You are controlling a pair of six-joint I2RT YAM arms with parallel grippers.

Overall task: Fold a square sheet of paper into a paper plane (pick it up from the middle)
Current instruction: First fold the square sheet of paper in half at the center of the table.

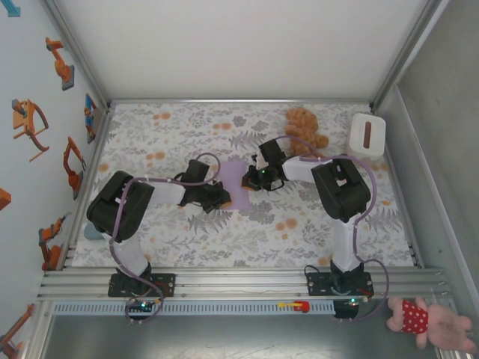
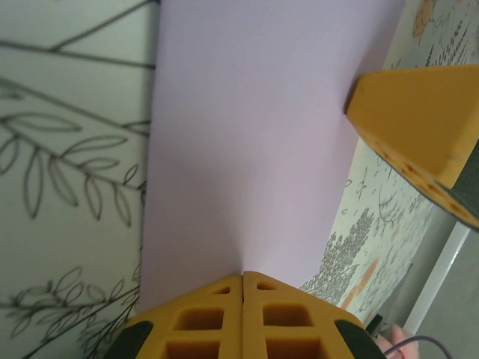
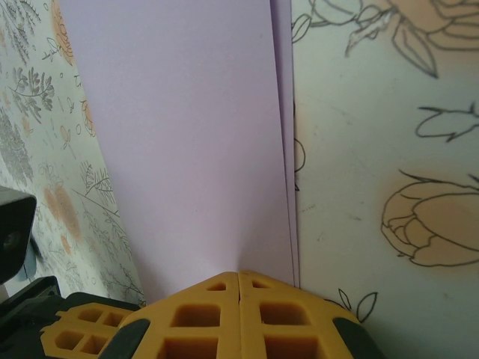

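Observation:
The square sheet of paper (image 1: 231, 178) lies lavender on the floral cloth at mid-table, folded double into a narrow rectangle; its two layered edges (image 3: 287, 149) run side by side in the right wrist view. It has no paper plane shape. My left gripper (image 1: 223, 197) is shut, its tips (image 2: 243, 275) pressed onto the sheet (image 2: 247, 134) at its near-left part. My right gripper (image 1: 248, 179) is shut too, tips (image 3: 239, 273) down on the sheet (image 3: 179, 134) close to the layered edge. The right gripper's yellow fingers (image 2: 419, 120) face the left one across the paper.
A brown teddy bear (image 1: 303, 127) sits at the back, just behind the right arm. A white box (image 1: 368, 133) stands at the back right corner. A pink soft toy (image 1: 428, 319) lies off the table at the near right. Metal frame rails border the cloth.

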